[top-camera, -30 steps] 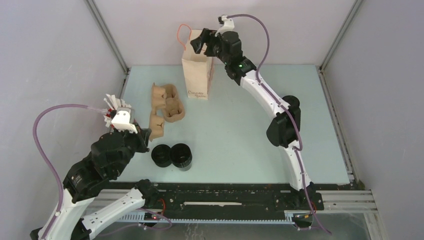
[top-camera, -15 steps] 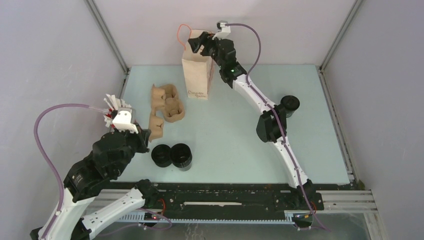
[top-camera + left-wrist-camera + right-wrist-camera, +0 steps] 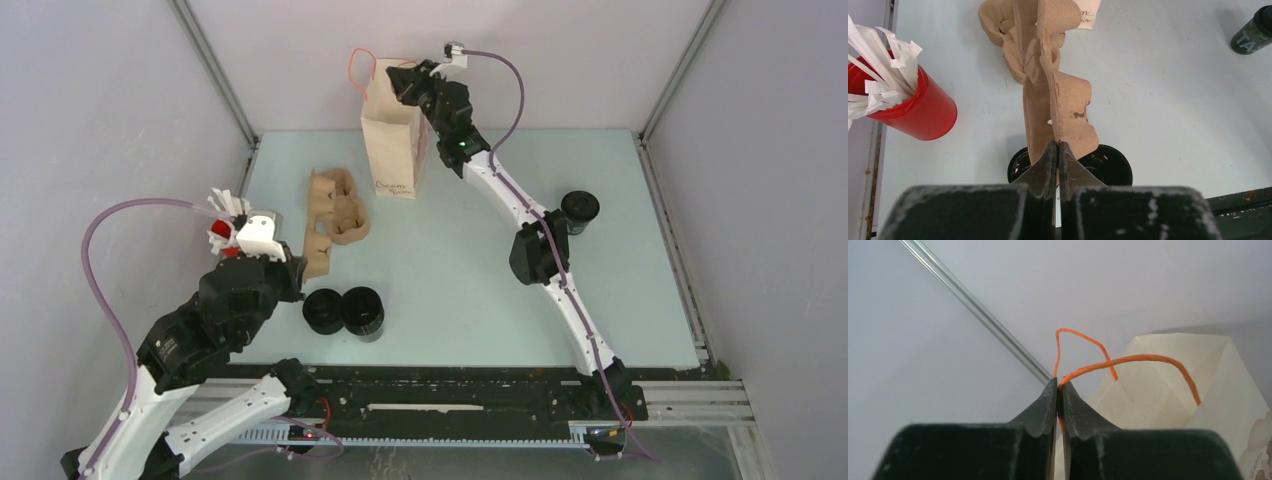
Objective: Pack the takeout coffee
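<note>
Two black lidded takeout coffee cups (image 3: 323,311) (image 3: 362,311) stand side by side at the front left, and a third (image 3: 580,210) stands at the right beside the right arm. My left gripper (image 3: 303,266) is shut on the near edge of the brown pulp cup carrier (image 3: 336,210). In the left wrist view the jaws (image 3: 1058,146) pinch the carrier (image 3: 1048,90) just above the two cups (image 3: 1018,162) (image 3: 1110,162). My right gripper (image 3: 396,80) is high at the back, shut on the orange handle (image 3: 1128,360) of the paper bag (image 3: 392,140).
A red cup with white sticks (image 3: 224,228) stands at the left edge, close to my left wrist. The paper bag (image 3: 1168,390) stands upright near the back wall. A metal frame post (image 3: 973,310) runs behind the right fingers.
My right gripper has closed from wide open onto the bag's orange handle. My left arm has shifted slightly forward, still holding the carrier.
</note>
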